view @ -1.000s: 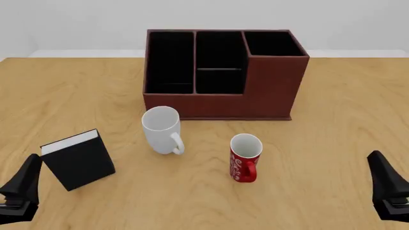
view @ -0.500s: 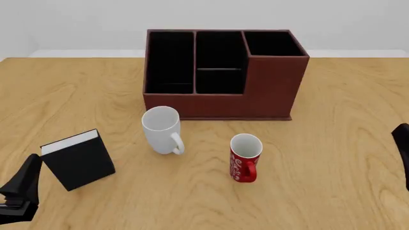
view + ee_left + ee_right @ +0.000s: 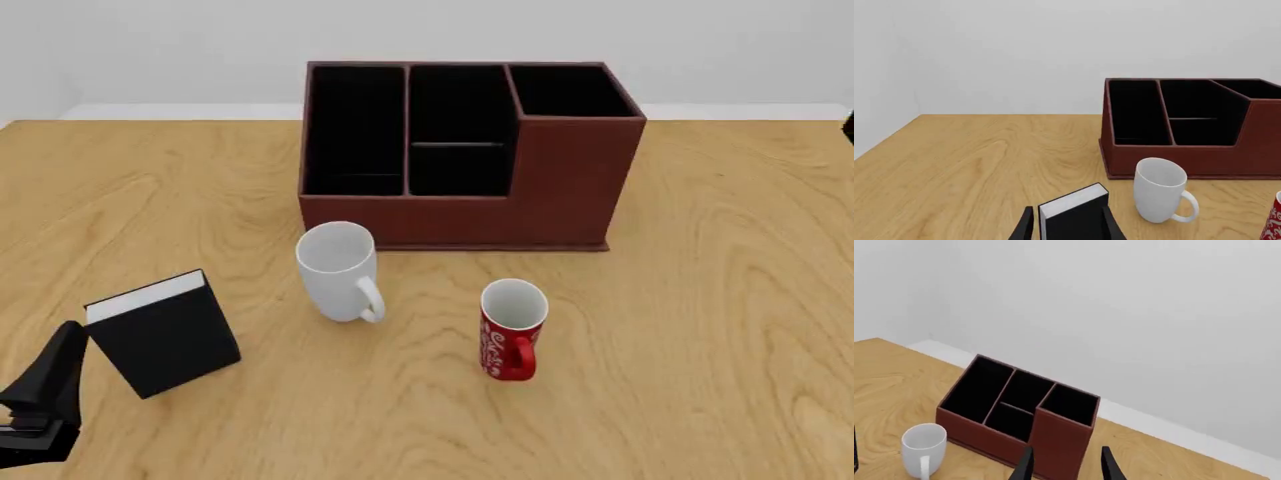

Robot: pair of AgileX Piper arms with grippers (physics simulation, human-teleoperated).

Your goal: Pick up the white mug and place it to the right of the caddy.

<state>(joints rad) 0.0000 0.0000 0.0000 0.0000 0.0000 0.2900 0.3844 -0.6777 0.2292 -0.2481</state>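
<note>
The mug [image 3: 336, 270] stood upright on the table [image 3: 694, 330], just in front of the caddy [image 3: 467, 160] near its left front corner, apart from it, handle turned toward you and a little right. In the left wrist view the mug [image 3: 1159, 190] sat in front of the caddy [image 3: 1191, 125] with its handle toward the red mug [image 3: 1273, 220], which was cut off at the frame edge. The right wrist view caught the mug [image 3: 923, 450] low and beside the caddy [image 3: 1021, 415], seen from above.

The red mug [image 3: 511, 328] stood right of the white one and nearer you, well apart from it, in front of the caddy's taller right section. The book [image 3: 163, 332] stood on end at the table's front left, white page edge up.

Your left gripper [image 3: 43, 395] sat low at the front-left corner, just beside the book. In its wrist view the left gripper [image 3: 1066, 227] had its two fingers [image 3: 1026, 227] spread apart, with the book [image 3: 1074, 215] showing between them (touching or not, I couldn't tell) and nothing clamped.

Your right gripper [image 3: 1065, 465] was only a dark sliver at the far right edge in the front view. In its wrist view the two fingers [image 3: 1106, 464] stood parted and held nothing, pointed toward the caddy's right end.
</note>
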